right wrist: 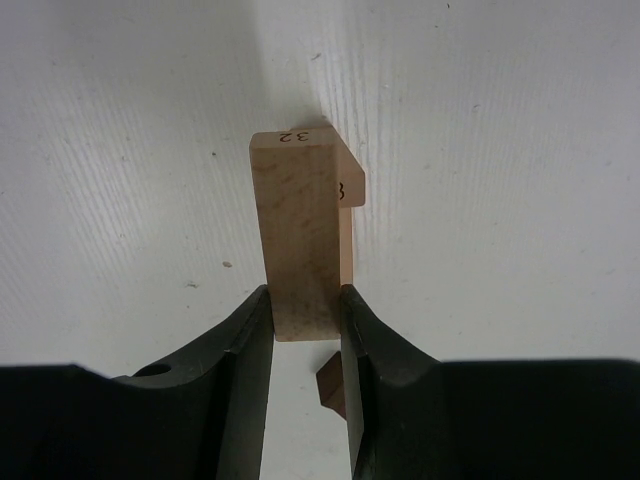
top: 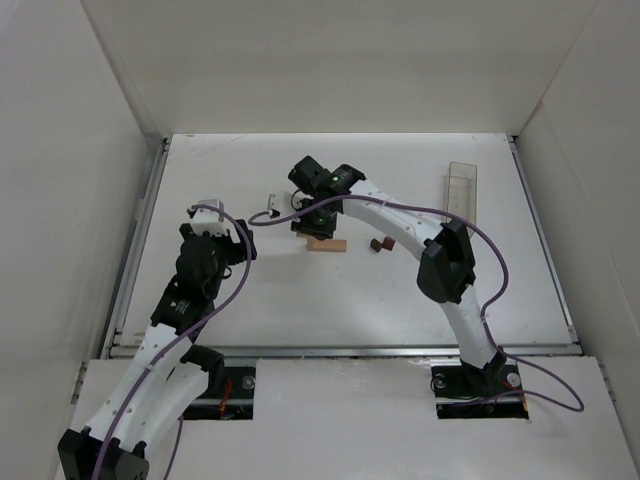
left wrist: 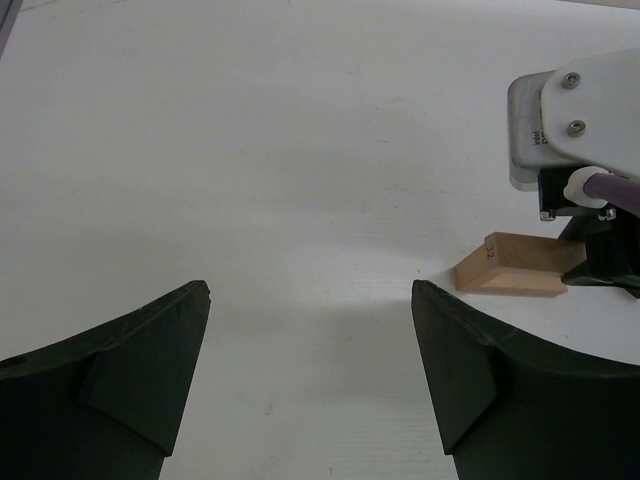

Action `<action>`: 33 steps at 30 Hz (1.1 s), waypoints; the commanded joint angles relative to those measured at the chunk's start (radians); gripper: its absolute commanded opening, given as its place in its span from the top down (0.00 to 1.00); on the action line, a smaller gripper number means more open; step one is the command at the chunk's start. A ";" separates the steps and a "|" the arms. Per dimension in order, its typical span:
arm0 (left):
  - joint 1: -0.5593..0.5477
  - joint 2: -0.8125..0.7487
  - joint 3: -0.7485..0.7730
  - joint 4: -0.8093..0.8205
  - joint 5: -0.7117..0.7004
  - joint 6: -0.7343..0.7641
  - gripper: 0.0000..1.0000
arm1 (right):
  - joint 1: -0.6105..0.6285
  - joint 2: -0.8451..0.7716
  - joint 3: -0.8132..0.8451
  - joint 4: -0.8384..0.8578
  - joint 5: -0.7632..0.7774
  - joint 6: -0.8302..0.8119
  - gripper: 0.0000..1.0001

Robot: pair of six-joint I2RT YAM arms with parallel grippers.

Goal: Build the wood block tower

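White table (top: 250,300), clear plastic rectangular box (top: 461,185) at far-right side. L gripper (left wrist: 310,290) spread wide, nothing btwn fingers, high over table. R gripper (right wrist: 305,300) clamped on light tan wooden bar (right wrist: 297,230) marked 32, mid-table. 2nd tan bar (right wrist: 350,190) peeks along its right edge. Two dark reddish-brown small pieces (top: 380,244) sit near, apart from the bars.

Lab test cell: white-walled enclosure (top: 330,60), bolted arms.

Block (right wrist: 295,240): light wood, matt, faint grain. Table (right wrist: 500,150): white, matt, finely ribbed. Right fingers (right wrist: 230,370): black matt plastic. Box (top: 461,185): clear plastic.
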 commanded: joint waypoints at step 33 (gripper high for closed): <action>-0.004 -0.005 -0.023 0.052 0.020 0.014 0.19 | 0.024 0.049 0.061 0.039 0.054 -0.014 1.00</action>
